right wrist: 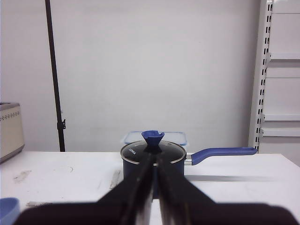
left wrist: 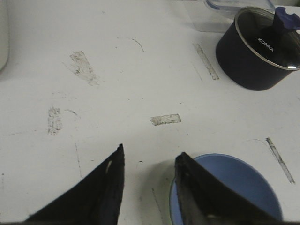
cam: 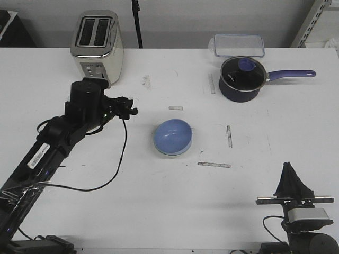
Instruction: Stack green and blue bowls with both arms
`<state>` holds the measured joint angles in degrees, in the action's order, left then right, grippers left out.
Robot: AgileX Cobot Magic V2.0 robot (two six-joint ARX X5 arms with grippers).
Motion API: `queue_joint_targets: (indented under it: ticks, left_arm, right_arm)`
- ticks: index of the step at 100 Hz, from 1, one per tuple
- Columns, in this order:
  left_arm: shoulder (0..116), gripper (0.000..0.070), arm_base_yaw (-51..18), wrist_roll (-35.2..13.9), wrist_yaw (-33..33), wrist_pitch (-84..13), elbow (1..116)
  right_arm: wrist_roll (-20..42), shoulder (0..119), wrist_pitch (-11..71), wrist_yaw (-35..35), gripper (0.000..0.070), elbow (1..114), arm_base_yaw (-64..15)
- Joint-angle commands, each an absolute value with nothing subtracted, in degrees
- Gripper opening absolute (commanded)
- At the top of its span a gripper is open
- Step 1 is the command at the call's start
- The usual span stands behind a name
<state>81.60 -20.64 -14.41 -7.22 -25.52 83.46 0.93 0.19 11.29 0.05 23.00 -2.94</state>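
Observation:
The light blue bowl sits nested inside the pale green bowl at the table's middle; only a thin green rim shows around it. My left gripper is open and empty, hovering just left of the bowls. In the left wrist view the left gripper has one finger over the blue bowl's near edge, with a green sliver beside it. My right gripper is shut and empty near the front right edge, fingers pointing toward the saucepan. The blue bowl's edge shows low in the right wrist view.
A silver toaster stands at the back left. A dark navy saucepan with a glass lid and long handle stands at the back right, a clear lidded box behind it. Tape marks lie on the white table.

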Motion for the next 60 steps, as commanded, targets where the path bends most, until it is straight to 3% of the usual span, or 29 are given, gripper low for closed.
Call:
queue_joint_targets:
  ticks: [1, 8, 24, 33, 36, 47, 60]
  left_arm:
    - [78.72, 0.0149, -19.92, -12.45, -6.98, -20.1, 78.87]
    - [75.11, 0.007, -18.63, -12.45, -6.98, -13.15, 72.42]
    - [67.4, 0.0067, -15.44, -12.12, -6.98, 2.83, 57.43]
    - [63.13, 0.0037, -13.65, -9.04, -6.96, 8.73, 49.93]
    - [61.71, 0.0001, -12.99, -7.38, -6.94, 10.07, 47.64]
    - [56.71, 0.0, -10.83, -1.98, -6.81, 12.08, 40.45]
    - [50.24, 0.0, -8.4, -0.82, -6.81, 12.08, 33.61]
  right_arm:
    - [1.67, 0.1, 10.7, 0.03, 0.0009, 23.33, -2.98]
    - [1.67, 0.1, 10.7, 0.03, 0.0009, 23.33, -2.98]
    - [1.67, 0.1, 10.7, 0.03, 0.0009, 23.33, -2.98]
    - [1.67, 0.1, 10.7, 0.03, 0.0009, 23.33, -2.98]
    - [1.67, 0.1, 10.7, 0.03, 0.0009, 23.33, -2.98]
    - [1.65, 0.1, 10.7, 0.03, 0.0009, 23.33, -2.98]
    - [1.67, 0.1, 10.7, 0.03, 0.0009, 23.33, -2.98]
